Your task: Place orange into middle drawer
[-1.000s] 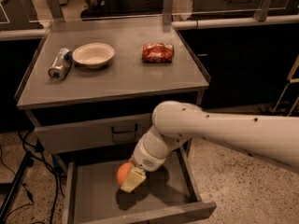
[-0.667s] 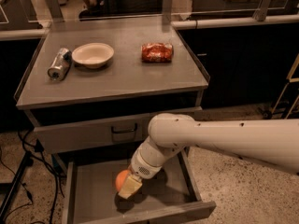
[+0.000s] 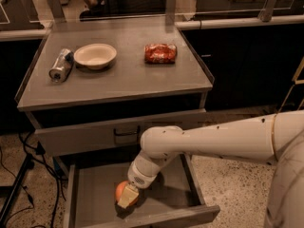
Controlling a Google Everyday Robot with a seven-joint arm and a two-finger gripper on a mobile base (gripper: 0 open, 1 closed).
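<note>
The orange (image 3: pixel 121 191) sits low inside the open middle drawer (image 3: pixel 97 198), near its front centre, close to or on the grey floor. My gripper (image 3: pixel 127 197) reaches down into the drawer from the white arm (image 3: pixel 209 139) and is shut on the orange, its pale fingers (image 3: pixel 128 196) covering the fruit's right side.
On the grey cabinet top (image 3: pixel 123 77) lie a tipped can (image 3: pixel 60 65), a white bowl (image 3: pixel 95 55) and a red-orange snack bag (image 3: pixel 160 52). A shut drawer front with a dark handle (image 3: pixel 127 133) is above the open drawer. Cables (image 3: pixel 19 175) run on the floor at left.
The gripper has lowered the orange deeper into the drawer and slightly toward the front left. The arm's elbow dropped with it.
</note>
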